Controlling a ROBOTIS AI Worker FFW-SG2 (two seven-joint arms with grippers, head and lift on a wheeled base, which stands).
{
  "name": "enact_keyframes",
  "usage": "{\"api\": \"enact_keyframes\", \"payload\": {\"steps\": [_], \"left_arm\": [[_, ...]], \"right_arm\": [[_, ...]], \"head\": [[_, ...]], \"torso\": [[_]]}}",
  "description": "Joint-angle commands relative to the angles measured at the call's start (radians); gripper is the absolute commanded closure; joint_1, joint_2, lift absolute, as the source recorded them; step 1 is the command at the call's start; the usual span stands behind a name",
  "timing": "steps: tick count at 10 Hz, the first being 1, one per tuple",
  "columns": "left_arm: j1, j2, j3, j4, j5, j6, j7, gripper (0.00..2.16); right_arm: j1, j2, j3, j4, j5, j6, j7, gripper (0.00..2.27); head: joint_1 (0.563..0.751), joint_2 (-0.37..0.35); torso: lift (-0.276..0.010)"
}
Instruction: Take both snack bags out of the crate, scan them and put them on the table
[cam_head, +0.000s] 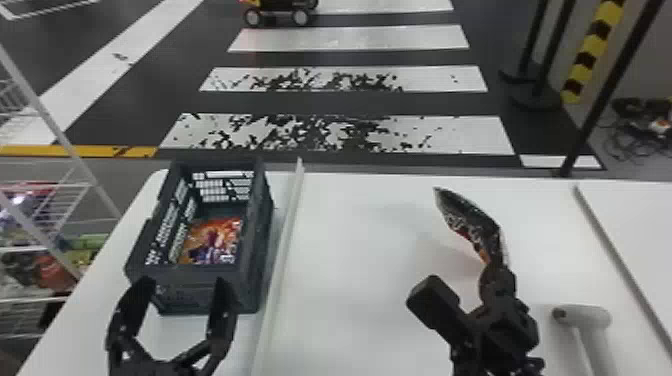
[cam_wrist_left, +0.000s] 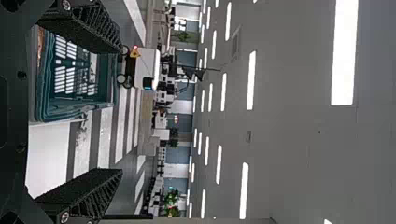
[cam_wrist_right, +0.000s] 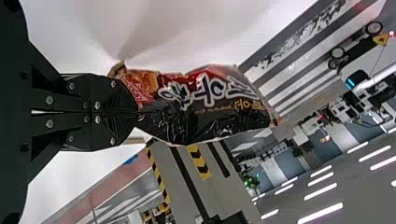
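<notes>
- One snack bag (cam_head: 470, 225) is pinched in the right pincer (cam_wrist_right: 133, 112) above the desk (cam_head: 350, 280); the other bag (cam_head: 212, 242) lies inside the crate (cam_head: 260, 235).
- Scanning seems due: bring bag and likely scanner (cam_head: 592, 320) together.
- Left pincer (cam_head: 182, 282) gapes wide by the crate, pointing forward.

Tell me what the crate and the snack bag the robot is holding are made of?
The crate looks like hard, dull dark plastic: its stiff walls have rows of moulded slots. The held snack bag seems to be thin, shiny plastic film, maybe foil-lined, because it crinkles and catches the light.
</notes>
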Motion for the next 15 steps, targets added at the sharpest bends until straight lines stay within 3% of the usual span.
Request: {"api": "enact_keyframes", "payload": {"steps": [1,2,3,4,5,6,9,13,14,15], "left_arm": [[-0.002,0.000,0.002,0.006,0.005,0.001,0.000,0.09],[-0.007,0.000,0.002,0.010,0.006,-0.002,0.000,0.09],[-0.008,0.000,0.000,0.013,0.006,-0.002,0.000,0.09],[-0.010,0.000,0.000,0.018,0.010,-0.002,0.000,0.09],[-0.010,0.000,0.000,0.019,0.010,-0.002,0.000,0.09],[-0.011,0.000,0.000,0.021,0.010,-0.002,0.000,0.09],[-0.011,-0.001,0.000,0.024,0.010,-0.002,0.000,0.09],[-0.013,-0.004,-0.009,0.022,0.003,-0.002,0.000,0.09],[-0.013,-0.006,-0.009,0.021,0.000,-0.002,0.000,0.09],[-0.011,-0.006,-0.009,0.021,0.000,-0.002,0.000,0.09]], "right_arm": [[0.027,-0.022,0.045,-0.018,0.003,0.030,0.044,2.26],[0.041,-0.025,0.047,-0.026,-0.007,0.027,0.110,2.16],[0.055,-0.037,0.044,-0.056,-0.044,0.020,0.177,1.57],[0.070,-0.046,0.024,-0.105,-0.150,0.008,0.234,0.59],[0.084,-0.046,-0.048,-0.174,-0.305,0.008,0.377,0.00],[0.090,-0.042,-0.134,-0.227,-0.486,-0.013,0.476,0.00],[0.089,-0.017,-0.354,-0.269,-0.891,-0.069,0.648,0.07],[0.063,0.000,-0.490,-0.161,-1.129,-0.256,0.671,0.23],[0.052,0.004,-0.502,-0.121,-1.167,-0.320,0.671,0.56],[0.044,0.004,-0.504,-0.096,-1.173,-0.360,0.671,1.35]], "head": [[0.695,0.129],[0.695,0.155],[0.695,0.165],[0.695,0.200],[0.695,0.227],[0.695,0.250],[0.695,0.343],[0.695,0.322],[0.695,0.303],[0.695,0.295]], "torso": [[-0.094],[-0.094],[-0.094],[-0.094],[-0.094],[-0.094],[-0.094],[-0.094],[-0.094],[-0.094]]}}
